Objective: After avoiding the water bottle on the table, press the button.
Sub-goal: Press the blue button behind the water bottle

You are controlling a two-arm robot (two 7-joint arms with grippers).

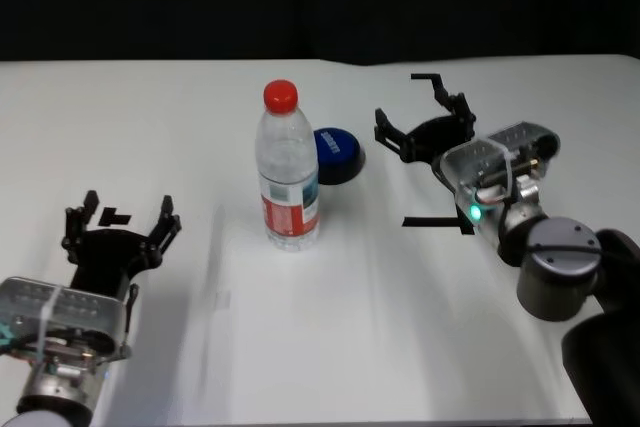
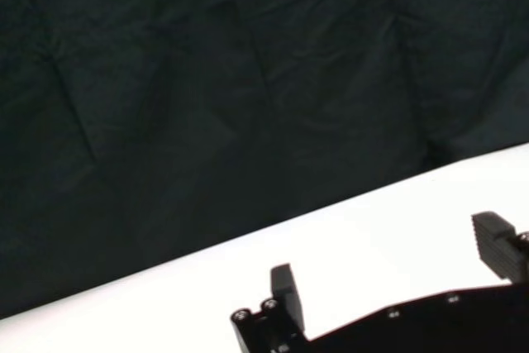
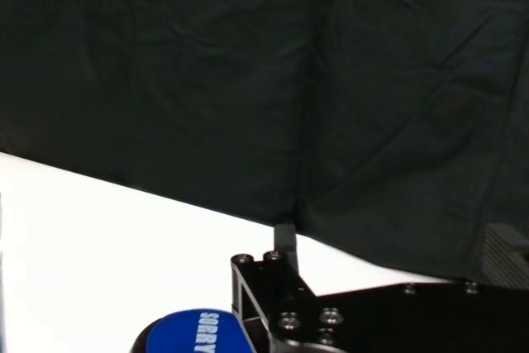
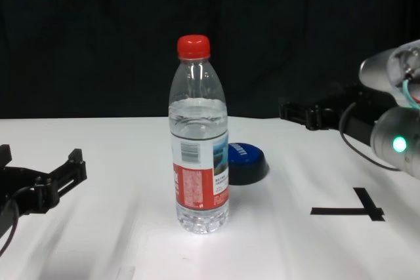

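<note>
Button [image 1: 338, 153] top reads "SORRY" in white in the right wrist view; elsewhere the lettering is too small to read. It's a low blue dome on a dark base, sitting on the white table [image 1: 350, 327] just behind and right of the water bottle [image 1: 287, 169], which partly hides it. Bottle upright: red cap, red/white/blue label, print unreadable. Right gripper [image 1: 425, 117] hovers right of the button, fingers spread. Left gripper [image 1: 120, 217] rests near-left, spread too, probably idle.
</note>
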